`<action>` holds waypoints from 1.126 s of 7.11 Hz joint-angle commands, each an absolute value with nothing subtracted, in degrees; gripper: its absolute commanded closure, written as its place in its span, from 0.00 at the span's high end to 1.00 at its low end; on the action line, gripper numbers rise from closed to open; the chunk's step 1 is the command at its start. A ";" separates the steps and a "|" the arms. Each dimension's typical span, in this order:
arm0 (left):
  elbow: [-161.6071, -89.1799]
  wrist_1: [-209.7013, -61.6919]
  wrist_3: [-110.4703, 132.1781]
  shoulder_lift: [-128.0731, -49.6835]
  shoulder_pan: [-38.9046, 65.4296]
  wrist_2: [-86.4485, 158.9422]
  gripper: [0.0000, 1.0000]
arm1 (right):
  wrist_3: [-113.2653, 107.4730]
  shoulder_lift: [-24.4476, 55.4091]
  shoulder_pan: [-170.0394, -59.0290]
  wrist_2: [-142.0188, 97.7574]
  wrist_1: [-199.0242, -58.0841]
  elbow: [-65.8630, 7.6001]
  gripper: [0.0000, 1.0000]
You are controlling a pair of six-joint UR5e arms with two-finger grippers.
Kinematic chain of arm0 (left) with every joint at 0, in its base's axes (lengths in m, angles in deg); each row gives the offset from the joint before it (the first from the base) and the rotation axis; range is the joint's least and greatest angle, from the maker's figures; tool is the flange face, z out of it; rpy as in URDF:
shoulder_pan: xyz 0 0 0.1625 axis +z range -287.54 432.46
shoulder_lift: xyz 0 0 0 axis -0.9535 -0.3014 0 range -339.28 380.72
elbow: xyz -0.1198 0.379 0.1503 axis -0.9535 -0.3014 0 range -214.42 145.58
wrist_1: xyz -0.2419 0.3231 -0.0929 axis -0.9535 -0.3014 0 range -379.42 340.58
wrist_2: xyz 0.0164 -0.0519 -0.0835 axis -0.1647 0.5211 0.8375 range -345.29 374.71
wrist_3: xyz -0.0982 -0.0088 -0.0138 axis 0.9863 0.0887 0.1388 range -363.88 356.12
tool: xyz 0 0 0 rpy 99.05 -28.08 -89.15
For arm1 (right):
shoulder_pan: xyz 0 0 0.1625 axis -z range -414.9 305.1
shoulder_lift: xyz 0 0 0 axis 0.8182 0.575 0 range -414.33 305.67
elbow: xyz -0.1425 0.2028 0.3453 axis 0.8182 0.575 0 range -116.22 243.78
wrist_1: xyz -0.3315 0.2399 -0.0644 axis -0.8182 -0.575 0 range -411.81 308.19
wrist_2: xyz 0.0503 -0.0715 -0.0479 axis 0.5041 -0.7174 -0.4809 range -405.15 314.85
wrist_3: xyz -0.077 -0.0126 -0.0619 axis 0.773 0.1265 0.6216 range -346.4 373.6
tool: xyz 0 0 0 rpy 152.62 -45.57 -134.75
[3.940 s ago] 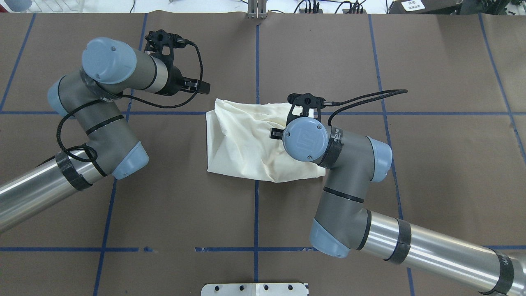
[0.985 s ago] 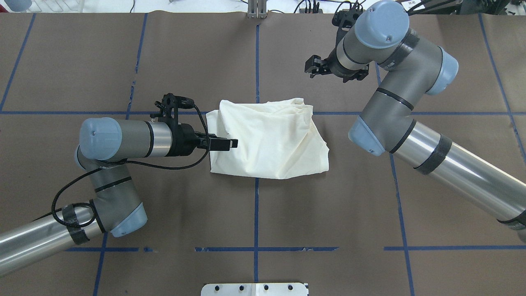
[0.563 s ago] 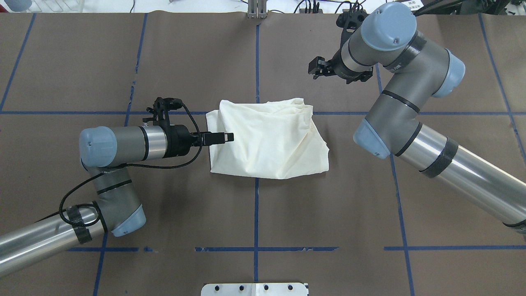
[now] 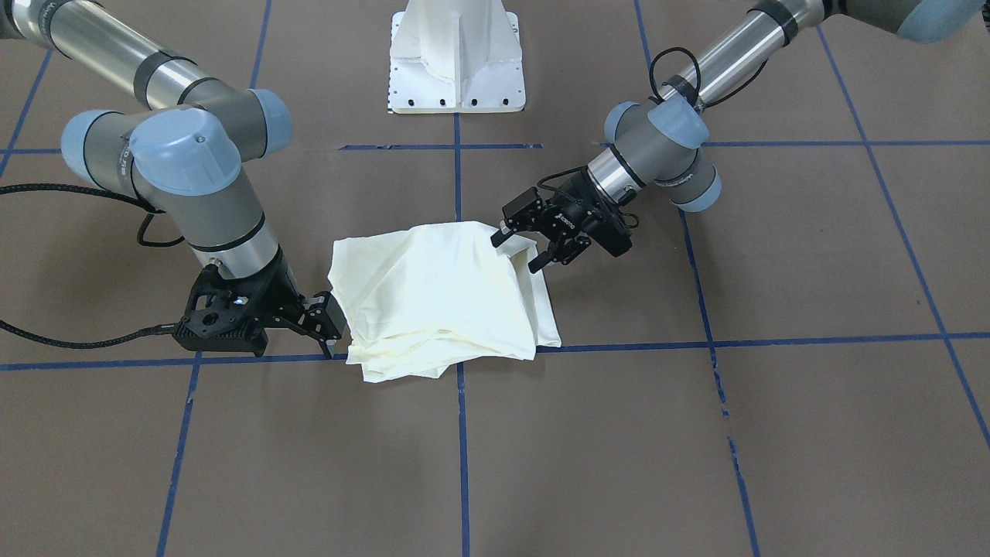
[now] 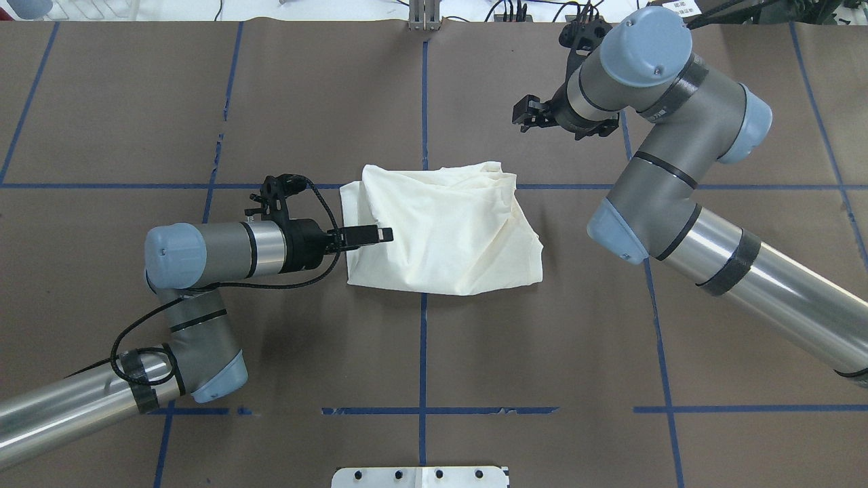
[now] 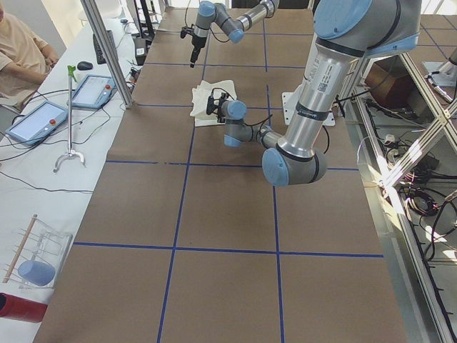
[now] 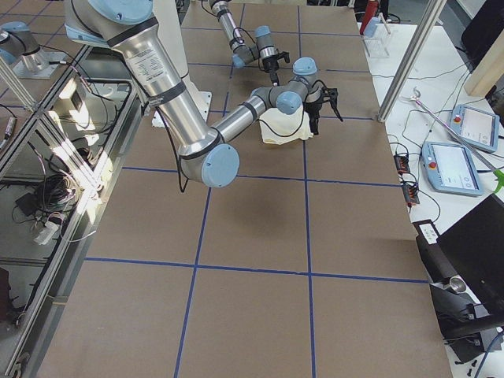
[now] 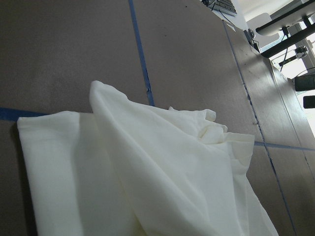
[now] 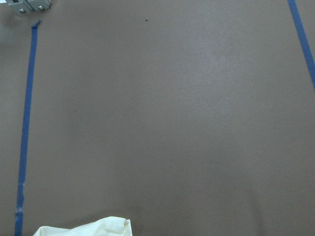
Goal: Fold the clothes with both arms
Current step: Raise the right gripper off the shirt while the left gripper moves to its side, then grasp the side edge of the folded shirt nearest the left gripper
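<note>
Now the left gripper (image 4: 514,252) hangs over the folded shirt's (image 4: 433,294) edge.

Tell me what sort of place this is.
Most likely a robotics lab test cell. The left arm and right arm reach over a table gridded with blue tape, and touchscreen pendants sit on a side bench beside a seated person.
</note>
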State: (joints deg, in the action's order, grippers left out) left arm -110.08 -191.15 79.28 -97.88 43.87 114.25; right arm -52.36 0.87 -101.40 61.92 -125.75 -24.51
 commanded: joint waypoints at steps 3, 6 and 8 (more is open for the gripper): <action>-112.12 -194.73 81.55 -97.85 46.35 114.38 1.00 | -52.49 1.22 -101.22 61.63 -125.72 -24.91 1.00; -112.21 -196.78 81.38 -97.23 46.44 117.70 1.00 | -52.66 1.22 -101.13 61.55 -125.72 -24.91 1.00; -112.29 -196.78 80.85 -97.06 47.31 119.29 1.00 | -52.66 1.57 -101.13 61.55 -125.72 -24.82 1.00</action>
State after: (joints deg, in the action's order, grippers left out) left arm -112.22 -196.73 81.18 -97.20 46.71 117.89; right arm -52.66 1.35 -101.14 61.55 -125.72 -24.86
